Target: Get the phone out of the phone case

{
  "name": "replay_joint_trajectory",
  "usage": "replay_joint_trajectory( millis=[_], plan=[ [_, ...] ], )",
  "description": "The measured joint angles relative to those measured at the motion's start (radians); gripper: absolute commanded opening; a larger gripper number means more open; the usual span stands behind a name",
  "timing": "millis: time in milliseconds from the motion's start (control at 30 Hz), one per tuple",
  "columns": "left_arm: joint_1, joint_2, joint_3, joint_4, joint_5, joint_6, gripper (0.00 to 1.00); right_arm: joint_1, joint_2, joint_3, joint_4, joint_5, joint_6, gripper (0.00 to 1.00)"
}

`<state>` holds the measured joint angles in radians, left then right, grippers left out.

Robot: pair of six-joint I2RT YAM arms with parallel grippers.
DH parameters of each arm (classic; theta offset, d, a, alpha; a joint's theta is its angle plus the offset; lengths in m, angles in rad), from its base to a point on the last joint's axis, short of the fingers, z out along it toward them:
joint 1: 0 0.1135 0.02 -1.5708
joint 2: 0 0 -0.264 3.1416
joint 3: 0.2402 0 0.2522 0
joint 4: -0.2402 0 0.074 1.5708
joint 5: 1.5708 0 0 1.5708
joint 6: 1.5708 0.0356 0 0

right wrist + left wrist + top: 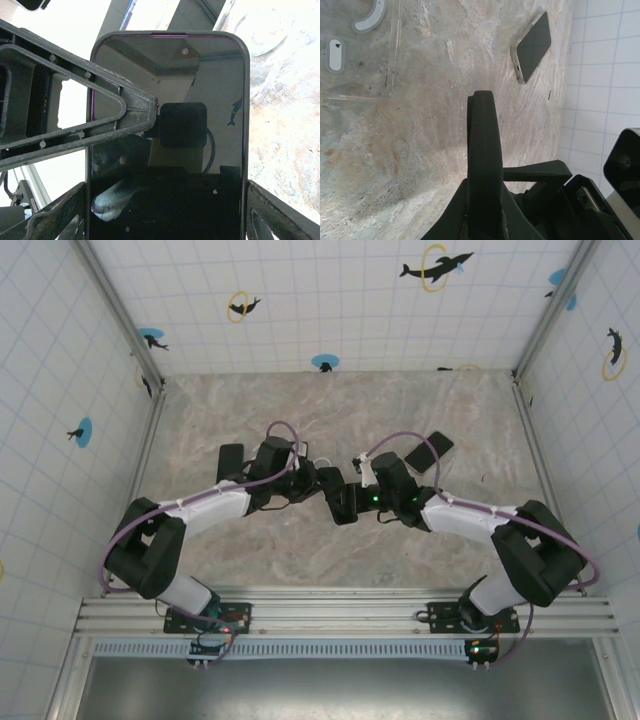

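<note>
The phone point(210, 80) faces the right wrist camera with its dark screen, set in a black phone case point(170, 35) whose rim frames it. My right gripper point(167, 215) is shut on the case across its width, one finger on each long side. My left gripper point(484, 197) is shut on the same case point(482, 140), which stands edge-on in its view. One left finger point(100, 125) lies across the screen from the left. From above, both grippers point(322, 483) point(352, 498) meet over the middle of the table.
A second, bare phone point(428, 451) point(532, 47) lies on the marble table toward the back right. A clear case point(360, 50) lies flat near the left arm, and a black flat item point(231, 455) sits behind it. Tiled walls enclose the table.
</note>
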<state>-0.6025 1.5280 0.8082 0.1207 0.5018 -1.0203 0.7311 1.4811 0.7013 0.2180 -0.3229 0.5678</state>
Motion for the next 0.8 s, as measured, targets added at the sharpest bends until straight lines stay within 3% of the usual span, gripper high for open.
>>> replay_joint_trajectory(
  millis=[167, 433, 633, 800],
  plan=[
    [0.0, 0.0, 0.014, 0.0, -0.002, -0.001, 0.05, -0.008, -0.011, -0.003, 0.017, -0.001, 0.016, 0.83],
    [0.008, 0.0, 0.047, 0.069, 0.018, -0.036, 0.05, -0.039, -0.163, -0.127, 0.149, 0.032, 0.109, 0.84],
    [0.046, 0.001, 0.05, 0.173, 0.023, -0.113, 0.05, -0.052, -0.244, -0.221, 0.289, 0.065, 0.241, 0.81],
    [0.052, 0.01, 0.053, 0.248, 0.033, -0.183, 0.05, -0.059, -0.256, -0.273, 0.429, 0.097, 0.362, 0.7]
  ],
)
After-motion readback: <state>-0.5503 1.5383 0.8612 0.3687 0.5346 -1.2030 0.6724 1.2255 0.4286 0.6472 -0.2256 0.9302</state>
